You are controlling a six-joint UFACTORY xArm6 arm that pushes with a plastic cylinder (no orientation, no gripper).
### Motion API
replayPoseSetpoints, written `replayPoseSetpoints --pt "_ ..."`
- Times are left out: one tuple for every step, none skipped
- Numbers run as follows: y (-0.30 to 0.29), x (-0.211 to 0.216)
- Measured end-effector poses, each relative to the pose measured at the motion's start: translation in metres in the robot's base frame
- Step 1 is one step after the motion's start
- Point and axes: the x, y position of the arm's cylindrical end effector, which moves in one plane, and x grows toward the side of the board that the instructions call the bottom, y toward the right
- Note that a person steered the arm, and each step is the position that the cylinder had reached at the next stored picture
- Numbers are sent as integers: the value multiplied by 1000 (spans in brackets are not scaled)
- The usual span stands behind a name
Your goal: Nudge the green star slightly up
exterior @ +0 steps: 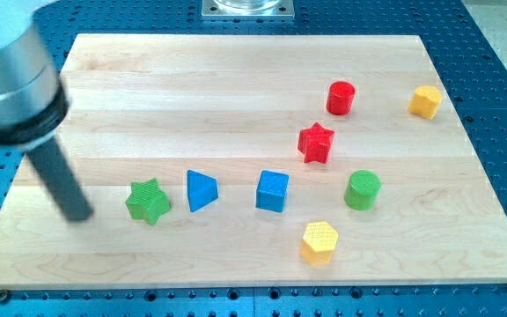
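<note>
The green star (pixel 148 202) lies on the wooden board (pixel 236 79) at the view's lower left. My tip (pixel 79 216) rests on the board just left of the green star, a short gap apart and slightly lower in the view. The dark rod runs up and left from it to the grey arm body at the view's top left.
A blue triangle (pixel 202 190) lies right of the green star, then a blue cube (pixel 272 191). A yellow hexagon (pixel 319 242), green cylinder (pixel 362 190), red star (pixel 316 143), red cylinder (pixel 341 98) and a yellow heart (pixel 425 102) lie further right.
</note>
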Motion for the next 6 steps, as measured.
replayPoseSetpoints --pt "53 45" --pt "73 10" --pt "72 -5" --pt "67 -21" --pt "40 -20" --pt "6 -26"
